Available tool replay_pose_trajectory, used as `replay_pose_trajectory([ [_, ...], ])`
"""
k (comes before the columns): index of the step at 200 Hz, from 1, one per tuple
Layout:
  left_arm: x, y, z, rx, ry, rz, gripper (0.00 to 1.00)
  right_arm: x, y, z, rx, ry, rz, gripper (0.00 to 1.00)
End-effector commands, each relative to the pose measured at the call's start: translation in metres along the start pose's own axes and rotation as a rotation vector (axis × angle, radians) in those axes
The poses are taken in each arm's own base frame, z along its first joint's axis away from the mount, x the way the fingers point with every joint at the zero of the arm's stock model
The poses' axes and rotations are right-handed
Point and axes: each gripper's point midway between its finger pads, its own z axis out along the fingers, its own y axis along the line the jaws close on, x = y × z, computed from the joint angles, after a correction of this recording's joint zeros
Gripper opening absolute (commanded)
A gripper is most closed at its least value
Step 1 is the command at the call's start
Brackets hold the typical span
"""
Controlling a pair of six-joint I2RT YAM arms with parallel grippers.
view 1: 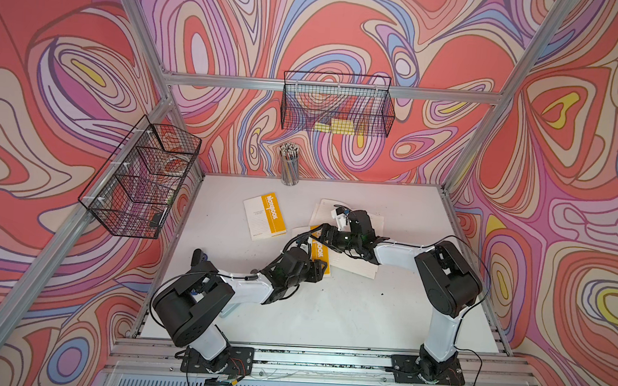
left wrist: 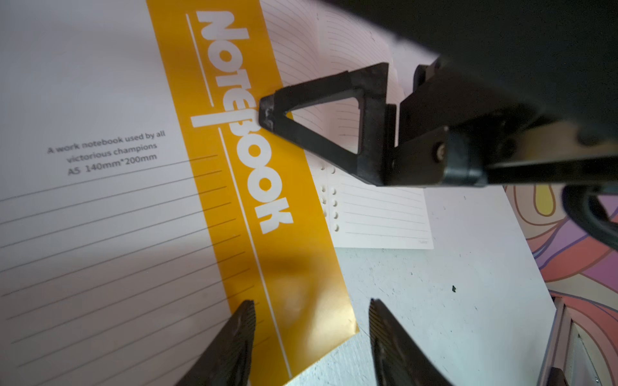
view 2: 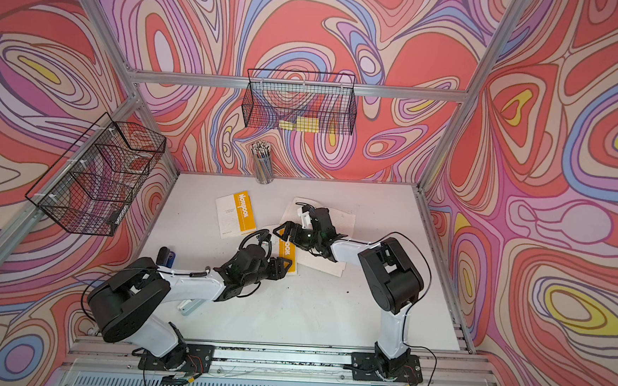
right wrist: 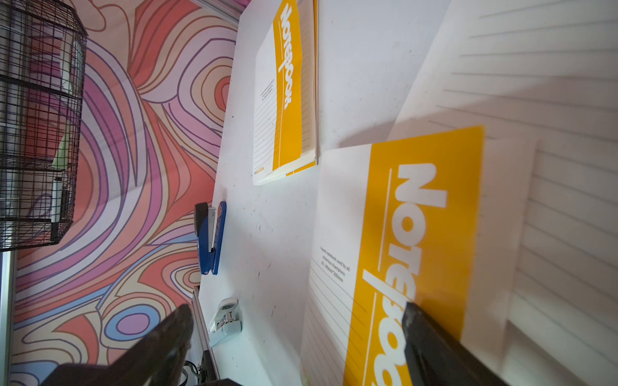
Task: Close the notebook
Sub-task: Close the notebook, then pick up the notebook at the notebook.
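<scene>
The notebook lies mid-table with lined pages showing to the right and behind. Another notebook's white cover with a yellow "NOTEBOOK" band lies slanted over the left part of the pages. My right gripper is open, and one fingertip hangs over the yellow band. My left gripper is open just above the cover's near corner. One left finger hangs over the cover, the other over the bare table. Neither gripper holds anything.
A third, closed notebook lies to the left at the back. A pencil cup stands at the back edge. A blue stapler and a small white device sit near the left edge. Wire baskets hang on the walls.
</scene>
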Motion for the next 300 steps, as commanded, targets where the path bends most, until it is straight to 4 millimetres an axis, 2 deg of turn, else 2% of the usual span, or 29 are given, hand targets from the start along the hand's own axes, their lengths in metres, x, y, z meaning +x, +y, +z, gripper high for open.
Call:
replay_pose_trajectory([
  [1, -0.006, -0.007, -0.005, -0.002, 0.005, 0.021, 0.57, 0.016, -0.019, 0.008, 0.030, 0.036, 0.014, 0.98],
  [33, -0.003, 0.007, -0.013, -0.122, 0.100, 0.069, 0.55, 0.020, -0.028, 0.010, 0.053, 0.044, 0.020, 0.98],
  [56, -0.005, 0.012, -0.024, -0.128, 0.119, 0.092, 0.54, 0.022, -0.032, 0.011, 0.064, 0.049, 0.022, 0.98],
  [91, -0.005, 0.043, -0.033, -0.184, 0.183, 0.041, 0.54, 0.023, -0.037, 0.011, 0.081, 0.051, 0.023, 0.98],
  [107, -0.006, 0.056, -0.032, -0.172, 0.197, -0.020, 0.54, 0.024, -0.038, 0.011, 0.091, 0.054, 0.026, 0.99],
  [196, -0.034, 0.092, -0.014, -0.158, 0.178, -0.165, 0.46, 0.025, -0.038, 0.010, 0.086, 0.055, 0.024, 0.98],
  [232, -0.041, 0.101, -0.012, -0.152, 0.164, -0.187, 0.45, 0.028, -0.042, 0.011, 0.090, 0.058, 0.029, 0.98],
  [249, -0.043, 0.099, -0.008, -0.113, 0.158, -0.204, 0.45, 0.028, -0.043, 0.012, 0.089, 0.059, 0.032, 0.99],
  [300, -0.041, 0.107, -0.001, -0.051, 0.154, -0.312, 0.43, 0.030, -0.043, 0.011, 0.090, 0.061, 0.033, 0.98],
])
